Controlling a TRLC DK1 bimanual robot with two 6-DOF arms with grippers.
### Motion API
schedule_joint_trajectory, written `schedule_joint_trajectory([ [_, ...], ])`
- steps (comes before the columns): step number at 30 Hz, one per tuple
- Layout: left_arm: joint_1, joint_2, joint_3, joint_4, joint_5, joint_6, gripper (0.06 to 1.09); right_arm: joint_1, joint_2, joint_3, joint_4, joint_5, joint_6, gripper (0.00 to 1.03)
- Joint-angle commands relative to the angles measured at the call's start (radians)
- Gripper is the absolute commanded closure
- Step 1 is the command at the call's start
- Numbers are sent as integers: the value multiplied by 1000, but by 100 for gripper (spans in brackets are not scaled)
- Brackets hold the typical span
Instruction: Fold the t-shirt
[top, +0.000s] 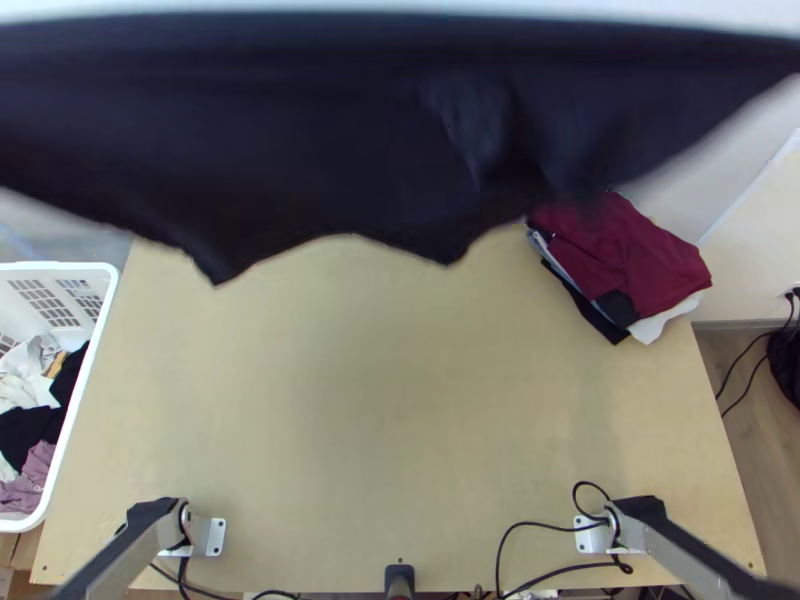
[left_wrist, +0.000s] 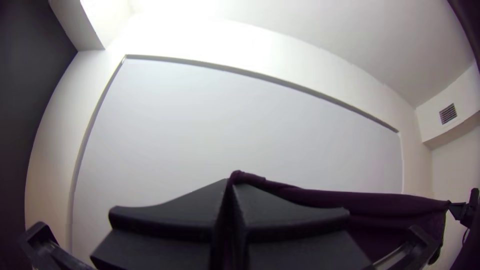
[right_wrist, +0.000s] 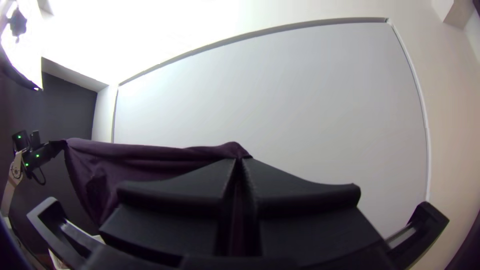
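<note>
The large dark purple-black cloth t-shirt (top: 300, 130) is raised above the light wooden counter (top: 400, 400), stretched out between the arms across the upper part of the top view. Its lower edge hangs in uneven points, with a crease right of centre. The left end effector (left_wrist: 231, 182) is closed on the fabric at one end of the cloth's upper edge; the right end effector (right_wrist: 238, 161) is closed on the other end. Between them the edge sags slightly in loose folds.

On the counter, at the upper right of the top view, lies a stack of folded garments (top: 630, 250), maroon on top, with white and black layers beneath. A white plastic laundry basket (top: 60, 266) at the left edge holds bunched white, black and mauve clothes (top: 30, 430). Thin black cables (top: 560, 525) loop along the counter's near edge.
</note>
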Motion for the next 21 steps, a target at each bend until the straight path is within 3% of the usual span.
schedule_joint_trajectory([
  [1,24,-100,-82,3,-72,-8,105,-26,-107,-108,-19,47,-33,100],
  [10,24,-299,-400,-22,-58,-7,105,-1,-187,-237,-110,47,-30,100],
  [21,-12,-600,-1161,0,-7,9,105,114,-351,-928,-39,46,-4,100],
])
